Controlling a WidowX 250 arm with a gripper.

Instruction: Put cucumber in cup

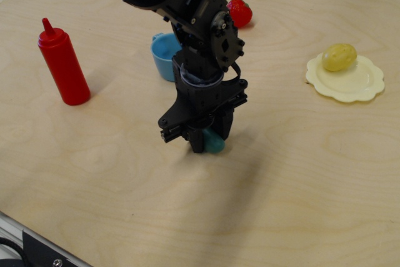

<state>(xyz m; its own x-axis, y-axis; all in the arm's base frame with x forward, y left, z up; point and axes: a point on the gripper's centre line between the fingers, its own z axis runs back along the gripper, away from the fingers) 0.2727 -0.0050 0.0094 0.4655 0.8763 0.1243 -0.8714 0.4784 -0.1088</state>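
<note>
The teal-green cucumber (213,142) lies on the wooden table, mostly hidden between the black fingers of my gripper (205,137). The gripper points straight down and its jaws are closed around the cucumber, with the fingertips at table level. Only the cucumber's right end shows. The light-blue cup (165,55) stands upright behind the gripper, up and to the left, partly hidden by the arm.
A red squeeze bottle (62,64) stands at the left. A red strawberry (240,12) lies behind the arm. A yellow potato-like lump (339,57) sits on a pale yellow plate (357,84) at the right. The table's front edge runs along the lower left.
</note>
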